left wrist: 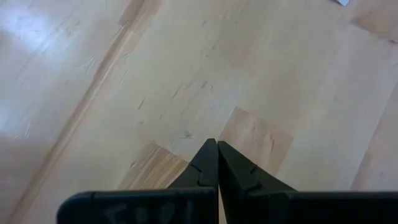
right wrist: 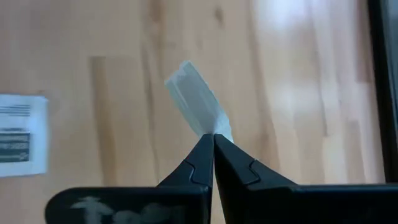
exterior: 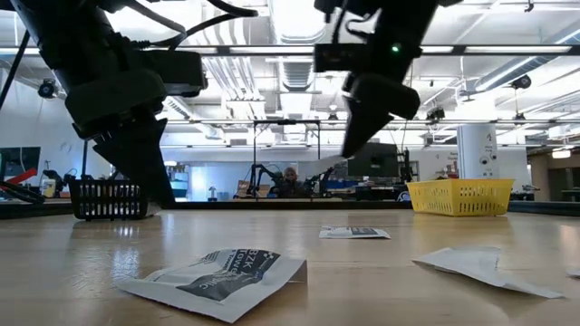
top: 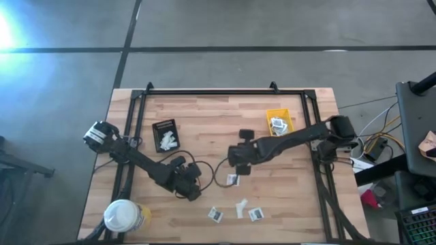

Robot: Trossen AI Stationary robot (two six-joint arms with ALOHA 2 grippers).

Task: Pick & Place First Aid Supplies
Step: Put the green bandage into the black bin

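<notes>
Spanning most of the high view, the wooden tabletop point(top: 204, 116) carries everything else. Both dark arms reach in over its middle. The right end effector point(right wrist: 213, 138) hangs above the wood near the centre, clenched on a narrow pale strip point(right wrist: 198, 107) that sticks out tilted from its tips, clear of the surface. The left end effector point(left wrist: 217, 149) sits lower left of centre, tips pressed together with nothing between them. At the near left corner stands a round white-lidded tub point(top: 124, 216). A black tray point(top: 165, 134) and a small yellow bin point(top: 279, 122) each hold white packets. Loose packets point(top: 216, 214) lie scattered along the near edge, another white packet point(top: 232, 180) just below the right end effector.
</notes>
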